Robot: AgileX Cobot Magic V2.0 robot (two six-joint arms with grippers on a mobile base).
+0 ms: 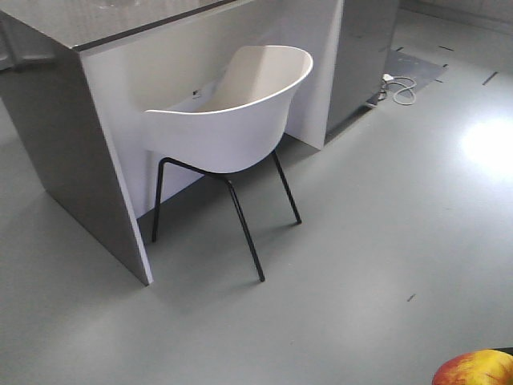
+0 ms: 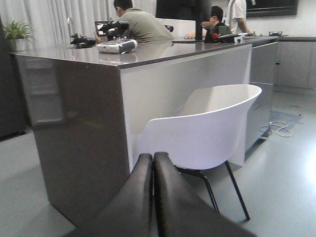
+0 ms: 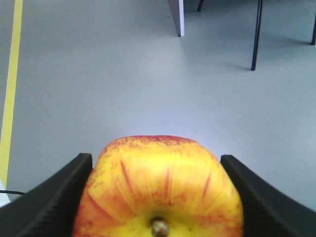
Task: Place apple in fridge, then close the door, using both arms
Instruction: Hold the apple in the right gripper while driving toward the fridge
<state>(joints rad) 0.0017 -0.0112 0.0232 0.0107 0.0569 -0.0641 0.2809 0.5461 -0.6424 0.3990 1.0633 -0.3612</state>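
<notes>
The red and yellow apple [image 3: 158, 187] fills the bottom of the right wrist view, stem end towards the camera. My right gripper [image 3: 156, 170] is shut on it, one black finger on each side, above the grey floor. The apple also shows at the bottom right corner of the front view [image 1: 474, 370]. My left gripper [image 2: 152, 158] is shut and empty, its two black fingers pressed together, pointing at a white chair. The fridge and its door are out of view.
A white shell chair [image 1: 232, 112] on thin black legs stands tucked under a grey-topped counter [image 2: 148, 52] with a white inner panel. People sit at the far side of the counter. A white cable [image 1: 401, 88] lies on the floor. A yellow floor line [image 3: 11, 89] runs at left.
</notes>
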